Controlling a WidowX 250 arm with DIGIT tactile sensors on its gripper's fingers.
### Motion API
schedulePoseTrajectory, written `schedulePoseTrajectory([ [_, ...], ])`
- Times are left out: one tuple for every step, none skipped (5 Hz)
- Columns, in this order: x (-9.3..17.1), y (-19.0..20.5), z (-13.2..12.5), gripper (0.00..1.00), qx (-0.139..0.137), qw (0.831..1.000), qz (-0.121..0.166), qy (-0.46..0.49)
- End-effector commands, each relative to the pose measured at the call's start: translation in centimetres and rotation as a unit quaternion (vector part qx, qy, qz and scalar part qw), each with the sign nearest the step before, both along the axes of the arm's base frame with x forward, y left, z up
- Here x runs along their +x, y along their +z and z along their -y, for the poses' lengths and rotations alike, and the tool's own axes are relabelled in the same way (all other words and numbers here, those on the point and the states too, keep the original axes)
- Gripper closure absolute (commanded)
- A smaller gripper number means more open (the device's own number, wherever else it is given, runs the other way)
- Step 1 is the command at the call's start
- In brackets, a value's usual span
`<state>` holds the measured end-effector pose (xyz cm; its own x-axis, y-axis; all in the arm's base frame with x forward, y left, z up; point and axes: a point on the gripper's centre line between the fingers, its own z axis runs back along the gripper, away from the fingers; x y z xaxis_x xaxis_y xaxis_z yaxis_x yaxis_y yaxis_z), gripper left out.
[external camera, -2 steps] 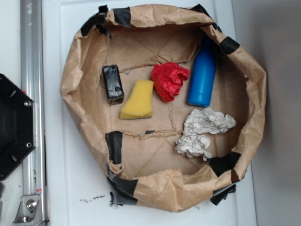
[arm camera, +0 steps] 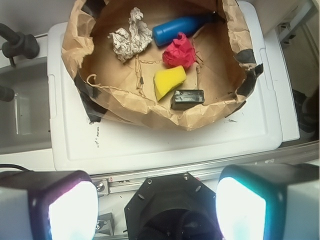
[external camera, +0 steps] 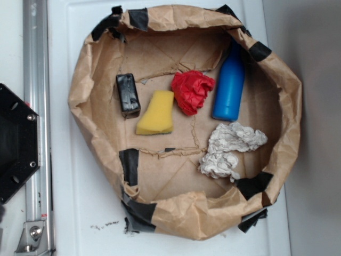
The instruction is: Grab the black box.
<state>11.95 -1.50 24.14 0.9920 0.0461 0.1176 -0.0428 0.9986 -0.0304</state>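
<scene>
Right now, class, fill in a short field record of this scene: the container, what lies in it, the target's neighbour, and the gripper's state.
container: crumpled brown paper basin patched with black tape, on a white surface
target: small glossy black rectangular box, lying flat inside
nearest neighbour: yellow wedge-shaped sponge, touching or nearly touching the box
other contents: crumpled red paper ball; blue plastic bottle lying down; crumpled white paper wad
gripper: gripper open, well short of the basin, holding nothing

light: bright, even | shadows: soft | focus: slightly soft | near pads: blown-out glare
</scene>
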Motion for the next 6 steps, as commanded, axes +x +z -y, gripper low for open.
schedulePoseTrajectory([
  [9.8, -1.2, -2.6, 0.0, -0.023, 0.994, 0.054, 0.088],
  [13.3, -4.4, -4.1, 0.0, -0.035, 0.975, 0.05, 0.212],
  [14.5, -8.7, -4.2, 0.0, -0.038, 0.941, 0.001, 0.335],
  [13.3, -12.3, -3.8, 0.0, -0.026, 0.893, -0.066, 0.445],
  [10.7, -14.6, -2.6, 0.0, -0.012, 0.863, -0.114, 0.493],
  [8.4, -16.3, -2.8, 0.0, 0.002, 0.851, -0.107, 0.514],
])
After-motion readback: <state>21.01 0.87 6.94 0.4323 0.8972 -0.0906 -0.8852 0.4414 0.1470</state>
